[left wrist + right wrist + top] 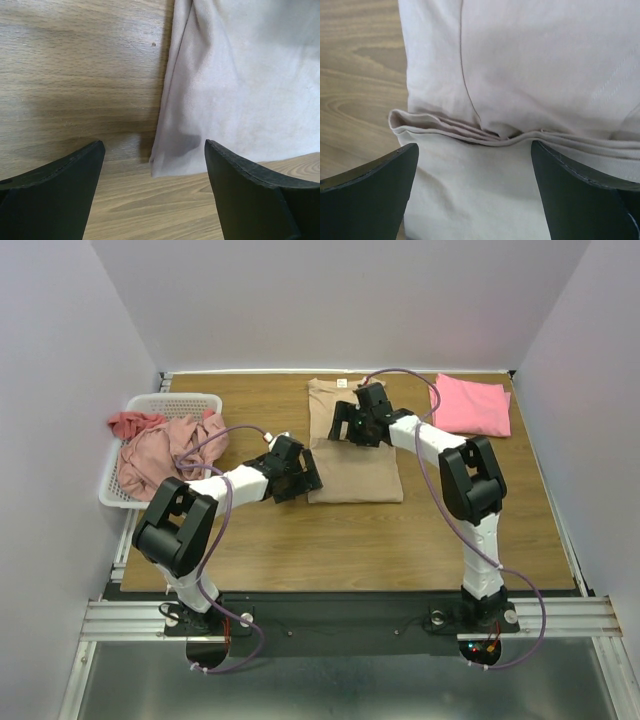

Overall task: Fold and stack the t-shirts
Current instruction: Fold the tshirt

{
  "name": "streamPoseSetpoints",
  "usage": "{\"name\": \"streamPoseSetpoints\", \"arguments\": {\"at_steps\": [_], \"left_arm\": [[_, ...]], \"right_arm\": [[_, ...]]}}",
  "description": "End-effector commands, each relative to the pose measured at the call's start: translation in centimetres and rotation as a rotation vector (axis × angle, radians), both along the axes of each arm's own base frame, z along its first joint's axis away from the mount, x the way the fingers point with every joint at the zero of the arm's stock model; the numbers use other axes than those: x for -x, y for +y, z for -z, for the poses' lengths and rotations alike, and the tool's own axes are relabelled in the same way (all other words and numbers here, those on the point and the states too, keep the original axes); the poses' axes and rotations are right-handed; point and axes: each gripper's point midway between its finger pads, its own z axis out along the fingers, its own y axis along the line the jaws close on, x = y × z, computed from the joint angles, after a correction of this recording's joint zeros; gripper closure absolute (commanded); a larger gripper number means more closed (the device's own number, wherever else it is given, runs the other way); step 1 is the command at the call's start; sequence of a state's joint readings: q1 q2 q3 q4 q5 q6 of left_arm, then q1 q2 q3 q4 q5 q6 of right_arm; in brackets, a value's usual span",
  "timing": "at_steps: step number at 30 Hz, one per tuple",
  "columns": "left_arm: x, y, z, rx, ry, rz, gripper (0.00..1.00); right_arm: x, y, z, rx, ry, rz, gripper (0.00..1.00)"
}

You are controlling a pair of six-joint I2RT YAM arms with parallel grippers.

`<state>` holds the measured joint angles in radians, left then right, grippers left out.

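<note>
We are working on the tan t-shirt (pixel 355 465), which is lying in the middle of the table (pixel 400 540) as a long rectangle running from far to near, its sides already turned in. We are holding the left gripper (pixel 155 150) wide and empty over the shirt's near left corner, with that corner showing between its fingers. We are holding the right gripper (pixel 475 147) just as wide, gripping nothing, over a bunched fold line across the far part of the shirt. To make the next fold well, we are judging that both grippers need to go down at matching corners of one edge and pinch every layer, since the stacked plies under the right gripper are looking likely to slip apart. We are aiming to carry the cloth over level so the fold lands square. The bright pink t-shirt (pixel 470 405) is lying folded at the far right, while the dusty-pink t-shirt (pixel 165 455) and salmon-red t-shirt (pixel 130 423) are sitting crumpled in the basket (pixel 180 398) at the left
</note>
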<state>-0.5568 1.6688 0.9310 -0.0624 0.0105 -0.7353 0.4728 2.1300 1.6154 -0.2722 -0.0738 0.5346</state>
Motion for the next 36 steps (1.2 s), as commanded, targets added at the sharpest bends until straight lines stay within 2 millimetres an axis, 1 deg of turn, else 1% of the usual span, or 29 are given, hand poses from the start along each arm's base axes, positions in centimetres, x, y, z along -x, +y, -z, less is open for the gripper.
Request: {"name": "streamPoseSetpoints", "arguments": {"at_steps": [1, 2, 3, 4, 5, 6, 7, 8, 9, 10, 11, 12, 13, 14, 15, 16, 17, 19, 21, 22, 23, 24, 26, 27, 28, 30, 31, 34, 36], "left_arm": [[2.4, 1.1, 3.0, -0.057, 0.097, -0.001, 0.1], [2.4, 1.2, 3.0, -0.056, 0.097, -0.004, 0.12], [2.6, 1.2, 3.0, -0.058, 0.098, -0.001, 0.14], [2.5, 1.2, 3.0, -0.056, 0.096, -0.004, 0.16], [2.7, 1.2, 3.0, -0.054, 0.098, -0.004, 0.18], [2.7, 1.2, 2.9, -0.051, 0.098, -0.008, 0.22], [2.7, 1.1, 2.9, -0.049, 0.098, -0.008, 0.25], [2.8, 1.0, 2.9, -0.047, 0.095, -0.004, 0.26], [3.1, 0.6, 2.8, -0.045, 0.095, 0.005, 0.27], [3.2, 0.4, 2.9, -0.045, 0.096, 0.009, 0.27], [3.4, 0.3, 3.0, -0.047, 0.099, 0.015, 0.28], [3.8, 0.1, 3.2, -0.049, 0.106, 0.022, 0.3], [4.0, 0.1, 3.4, -0.052, 0.114, 0.019, 0.33], [4.4, 0.3, 3.9, -0.057, 0.128, 0.016, 0.36], [4.7, 0.3, 4.2, -0.057, 0.137, 0.011, 0.41], [4.9, 0.3, 4.3, -0.059, 0.141, 0.011, 0.44], [5.3, 0.5, 4.7, -0.06, 0.151, 0.005, 0.48], [5.6, 0.5, 5.1, -0.057, 0.155, 0.007, 0.51], [5.6, 0.5, 5.2, -0.057, 0.157, 0.005, 0.57], [5.5, 0.4, 5.3, -0.058, 0.155, 0.003, 0.58], [5.3, 0.3, 5.3, -0.057, 0.153, 0.003, 0.65], [5.3, 0.3, 5.4, -0.06, 0.155, 0.008, 0.81], [5.2, 0.0, 5.4, -0.053, 0.157, 0.016, 0.98], [5.2, 0.0, 5.3, -0.051, 0.155, 0.016, 1.0], [5.3, 0.1, 5.4, -0.053, 0.151, 0.015, 1.0], [5.3, 0.1, 5.0, -0.047, 0.14, 0.01, 1.0], [5.4, 0.1, 4.9, -0.044, 0.136, 0.009, 1.0], [5.6, 0.1, 4.7, -0.04, 0.13, 0.013, 1.0], [5.7, 0.0, 4.8, -0.04, 0.133, 0.014, 1.0]], "right_arm": [[-3.9, -0.5, -3.9, 0.045, -0.17, 0.06, 0.0], [-4.0, -0.7, -5.6, 0.042, -0.2, 0.069, 0.0], [-3.7, -1.0, -5.0, 0.053, -0.191, 0.066, 0.0], [-3.3, -1.2, -7.1, 0.041, -0.224, 0.063, 0.0], [-2.9, -1.5, -8.2, 0.038, -0.239, 0.067, 0.0], [-1.6, -2.4, -8.9, 0.042, -0.241, 0.077, 0.0], [-0.7, -3.0, -9.6, 0.043, -0.246, 0.086, 0.0], [0.2, -3.9, -9.4, 0.06, -0.241, 0.107, 0.0], [2.1, -5.2, -7.1, 0.096, -0.19, 0.115, 0.0], [3.5, -6.3, -8.6, 0.081, -0.209, 0.146, 0.0], [4.7, -7.2, -8.1, 0.096, -0.194, 0.168, 0.0], [5.7, -8.5, -8.1, 0.111, -0.195, 0.209, 0.0], [8.0, -10.0, -7.0, 0.114, -0.165, 0.247, 0.0], [9.0, -10.9, -6.8, 0.118, -0.159, 0.273, 0.0], [10.2, -11.5, -6.3, 0.117, -0.144, 0.283, 0.0], [11.0, -11.9, -6.1, 0.102, -0.133, 0.302, 0.0], [12.4, -12.5, -5.9, 0.093, -0.127, 0.308, 0.0], [13.6, -12.6, -5.6, 0.064, -0.107, 0.308, 0.0], [14.9, -13.1, -4.4, 0.071, -0.082, 0.31, 0.0], [15.3, -13.3, -3.9, 0.079, -0.071, 0.309, 0.0], [15.6, -13.5, -3.3, 0.085, -0.058, 0.313, 0.01], [16.3, -13.8, -2.0, 0.104, -0.03, 0.31, 0.01], [16.9, -14.1, -0.9, 0.122, -0.003, 0.309, 0.02], [17.1, -14.3, -0.4, 0.132, 0.009, 0.312, 0.02], [17.4, -14.7, 0.5, 0.143, 0.035, 0.326, 0.03], [17.5, -15.1, 1.2, 0.149, 0.057, 0.351, 0.04], [17.4, -14.9, 1.8, 0.154, 0.076, 0.354, 0.04], [17.2, -14.0, 2.5, 0.142, 0.11, 0.318, 0.07], [16.8, -13.7, 3.0, 0.147, 0.122, 0.314, 0.19]]}}
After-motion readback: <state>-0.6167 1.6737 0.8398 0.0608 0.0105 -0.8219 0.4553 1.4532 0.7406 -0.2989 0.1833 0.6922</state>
